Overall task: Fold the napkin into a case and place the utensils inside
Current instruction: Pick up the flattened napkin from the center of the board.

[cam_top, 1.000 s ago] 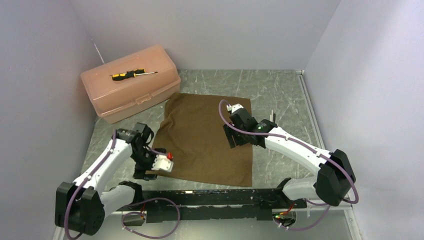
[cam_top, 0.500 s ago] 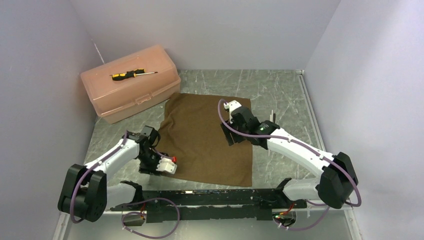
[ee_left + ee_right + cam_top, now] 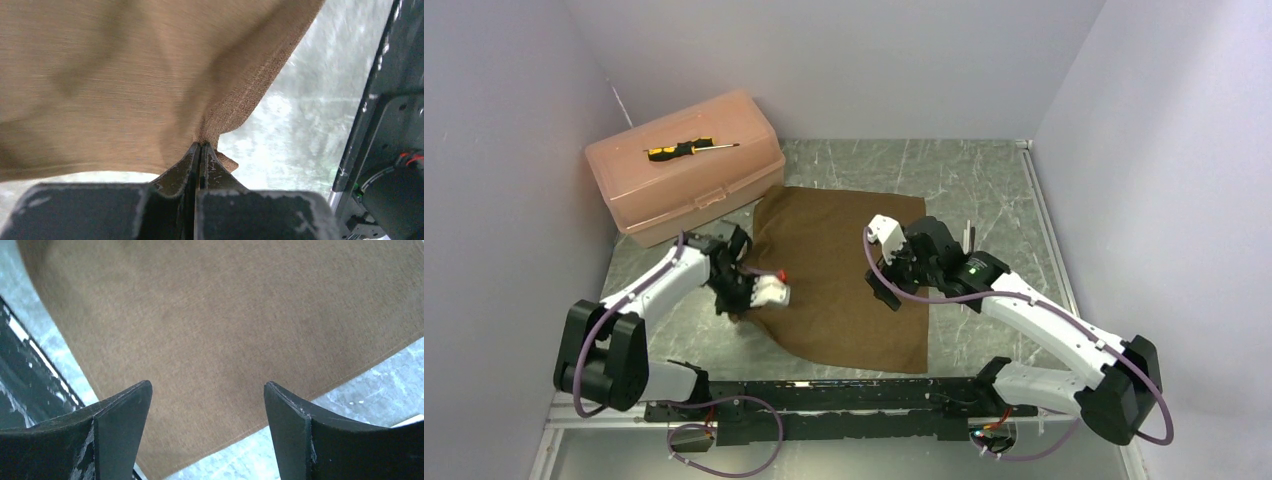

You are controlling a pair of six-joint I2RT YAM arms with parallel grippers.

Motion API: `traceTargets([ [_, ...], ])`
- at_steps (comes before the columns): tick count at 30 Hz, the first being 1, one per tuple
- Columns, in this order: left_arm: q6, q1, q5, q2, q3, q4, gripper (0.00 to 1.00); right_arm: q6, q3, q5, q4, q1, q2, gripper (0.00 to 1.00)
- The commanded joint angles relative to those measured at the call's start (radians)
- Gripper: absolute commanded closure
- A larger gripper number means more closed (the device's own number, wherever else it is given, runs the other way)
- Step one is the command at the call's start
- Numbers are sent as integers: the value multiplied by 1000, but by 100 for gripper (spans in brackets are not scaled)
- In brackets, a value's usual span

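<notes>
I see the plain dark brown soft cloth napkin [image 3: 839, 275] lying spread on the grey marbled desk [image 3: 984, 190], its far edge close to the pink plastic box [image 3: 686, 178] at the back left. A yellow-and-black-handled screwdriver [image 3: 686, 149] rests on that box's lid. My left gripper [image 3: 201, 146] has its jaws pressed together on the napkin's near-left corner, and in the left wrist view the hemmed edge bunches up right at the fingertips, with the cloth lifted off the desk there. From above, that corner looks pulled inward and raised, so the near-left edge runs slanted. My right gripper [image 3: 207, 405] hangs over the right part of the napkin with its jaws wide apart and nothing between them; the cloth lies flat beneath. A thin silvery-grey utensil [image 3: 969, 235] shows just past the napkin's right edge, mostly hidden by the right arm.
</notes>
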Motion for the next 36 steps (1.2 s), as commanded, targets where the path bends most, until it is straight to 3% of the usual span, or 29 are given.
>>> traceTargets([
  [1, -196, 29, 199, 47, 220, -120, 97, -165, 45, -113, -129, -3, -42, 14],
  [6, -310, 62, 314, 148, 421, -219, 97, -204, 52, -136, -200, 4, -68, 16],
  [15, -470, 140, 380, 333, 636, -279, 97, -198, -5, -104, -215, 100, -29, 19],
  [24, -586, 176, 325, 383, 703, -208, 97, -207, -29, -50, -188, 145, 32, 22],
  [36, -638, 194, 240, 400, 687, -122, 97, -206, -9, -130, -150, 164, 142, 21],
])
